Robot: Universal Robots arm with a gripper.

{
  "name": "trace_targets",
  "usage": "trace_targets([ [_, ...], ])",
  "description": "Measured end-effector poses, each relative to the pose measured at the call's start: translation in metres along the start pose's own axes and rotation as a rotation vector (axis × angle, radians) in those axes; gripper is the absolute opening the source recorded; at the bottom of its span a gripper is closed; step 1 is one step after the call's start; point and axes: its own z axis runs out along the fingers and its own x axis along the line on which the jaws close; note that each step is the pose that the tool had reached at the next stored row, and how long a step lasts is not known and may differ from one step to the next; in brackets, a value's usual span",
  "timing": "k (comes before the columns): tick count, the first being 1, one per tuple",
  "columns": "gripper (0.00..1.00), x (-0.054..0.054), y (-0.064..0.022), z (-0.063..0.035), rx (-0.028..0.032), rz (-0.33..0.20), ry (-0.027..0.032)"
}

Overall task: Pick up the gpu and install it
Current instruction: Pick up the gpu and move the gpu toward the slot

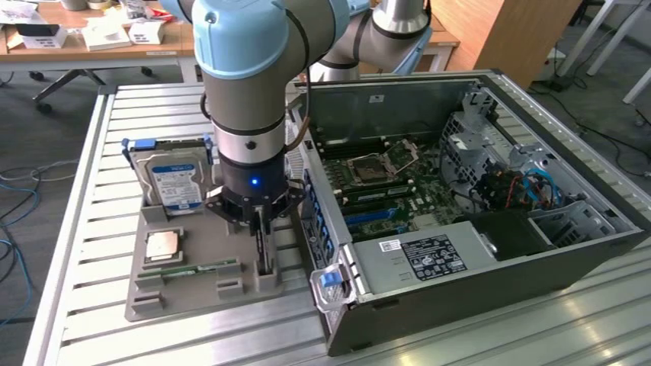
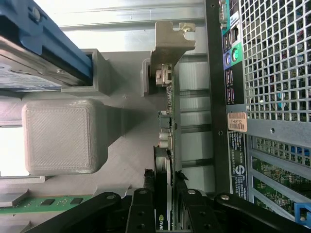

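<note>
The gpu [image 1: 265, 255] stands on edge in a slot of the grey parts tray [image 1: 194, 297], just beside the open computer case [image 1: 529, 259]. My gripper [image 1: 261, 223] reaches straight down onto its top edge. In the wrist view the gpu [image 2: 167, 121] runs edge-on away from the camera, with its pale metal bracket [image 2: 171, 39] at the far end. The black fingers [image 2: 143, 208] of my gripper [image 2: 164, 206] press against both faces of the card. The card's lower edge still sits in the tray's holder.
On the tray also stand a silver hard drive [image 1: 173, 179] in a blue carrier, a processor chip [image 1: 163, 245] and a green memory stick [image 1: 198, 268]. The case lies on its side, motherboard [image 1: 382, 183] exposed; its rear panel [image 2: 272, 73] is close beside the card.
</note>
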Motion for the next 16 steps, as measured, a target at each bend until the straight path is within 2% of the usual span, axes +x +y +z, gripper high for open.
trace_targets([
  [3,0.26,0.000,0.0001,-0.0037,0.0001,0.000,-0.0003],
  [5,0.26,0.000,0.0004,-0.0096,0.0001,0.000,-0.0004],
  [16,0.26,-0.001,0.0026,-0.0584,0.0001,0.000,-0.0005],
])
